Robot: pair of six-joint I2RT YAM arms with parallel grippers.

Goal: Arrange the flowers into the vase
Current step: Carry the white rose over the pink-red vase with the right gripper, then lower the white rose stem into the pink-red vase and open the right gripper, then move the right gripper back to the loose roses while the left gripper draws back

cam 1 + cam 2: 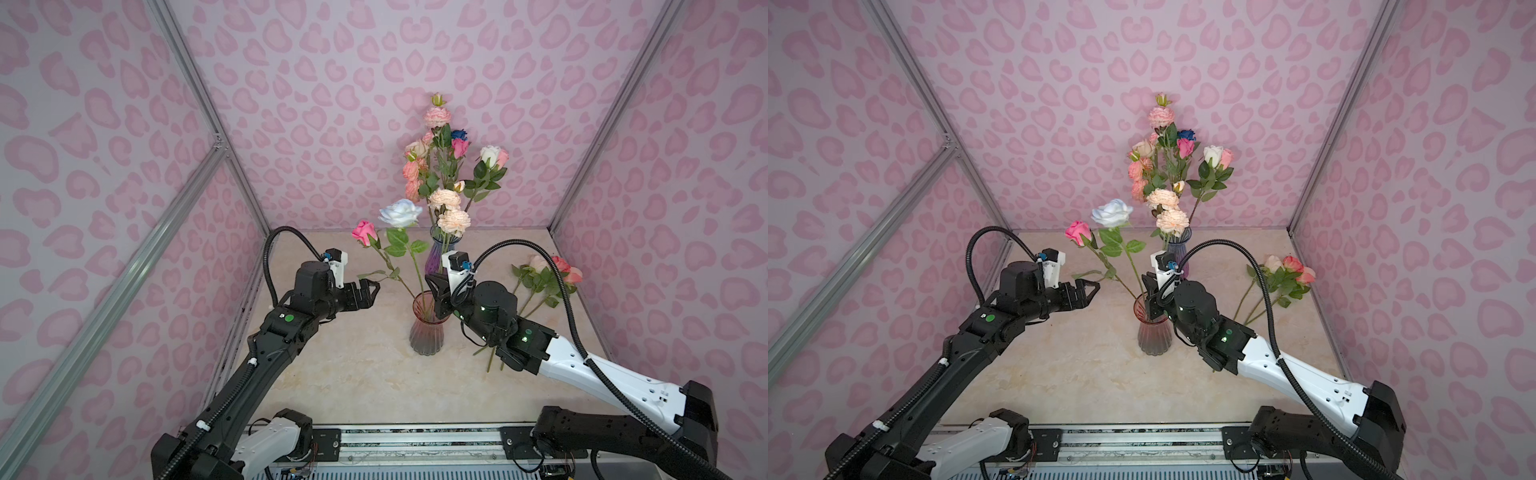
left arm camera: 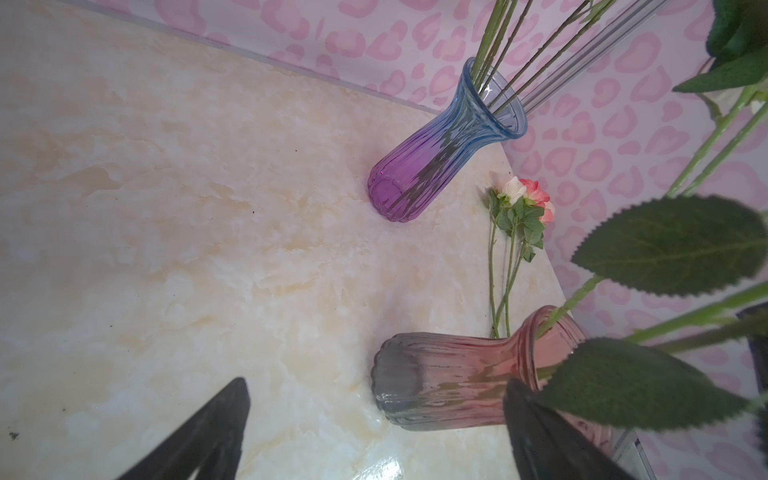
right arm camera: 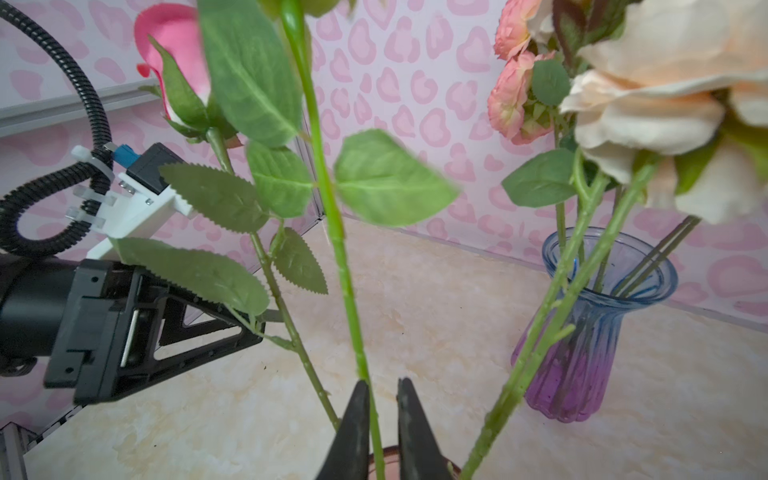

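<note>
My right pincer [image 3: 380, 386] stands slightly parted around the white rose [image 1: 400, 212] stem, just above the pink vase [image 1: 426, 332] in the middle of the tabletop [image 1: 353, 386]. I'd widen gently, then back straight off. Left pincer [image 1: 374, 293] is wide open and empty.

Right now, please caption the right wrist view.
Right gripper, slightly parted, around a rose stem above the pink vase.

right gripper [image 1: 431, 283] hides part of the pink vase [image 1: 424, 338] rim.
</note>
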